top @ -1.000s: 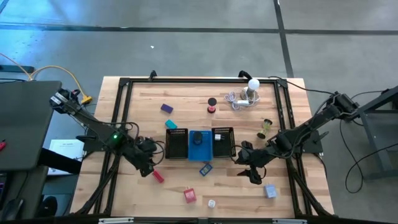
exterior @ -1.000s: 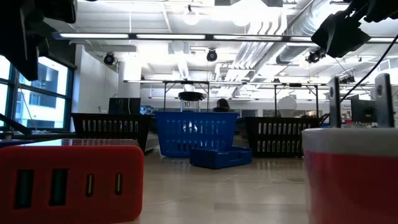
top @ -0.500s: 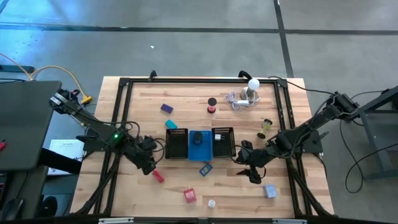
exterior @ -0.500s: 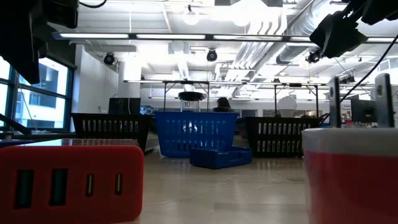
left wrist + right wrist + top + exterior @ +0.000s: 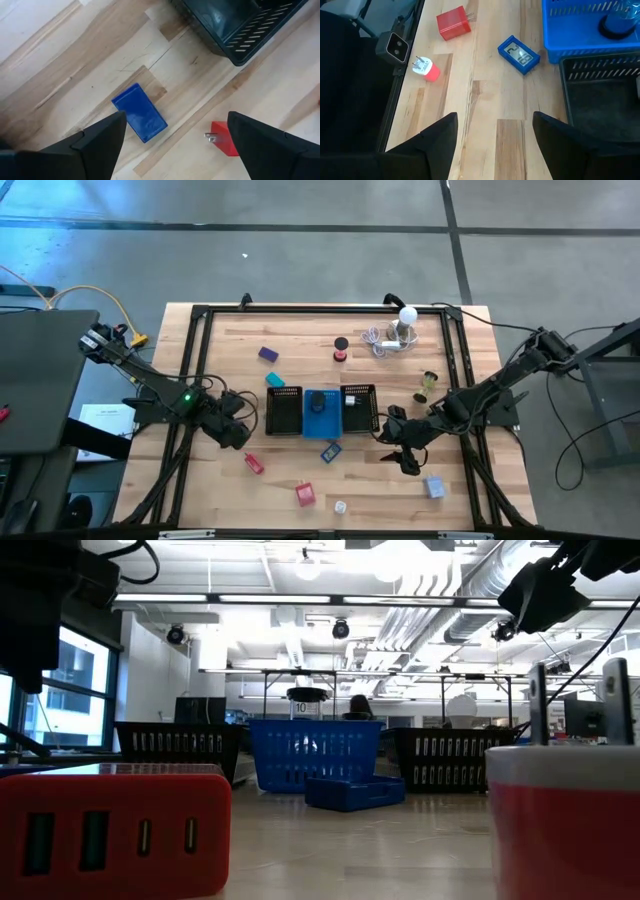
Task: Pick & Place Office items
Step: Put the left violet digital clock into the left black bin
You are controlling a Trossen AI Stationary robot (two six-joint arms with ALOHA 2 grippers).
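Beside the black mesh tray [image 5: 235, 30], blue block [image 5: 139, 112], red plug [image 5: 223, 140].

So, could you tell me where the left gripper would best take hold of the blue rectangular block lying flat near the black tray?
Probably across the blue block's two long sides, coming straight down from above. It lies flat on the table, with bare wood around it, so the open left gripper has room on both sides.

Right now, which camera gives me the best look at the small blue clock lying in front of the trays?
The right wrist view: the blue clock lies face up, display visible, beside the blue tray. The left wrist view shows it plain blue; the high view, a small blue patch; the low view, a blue slab before the tray.
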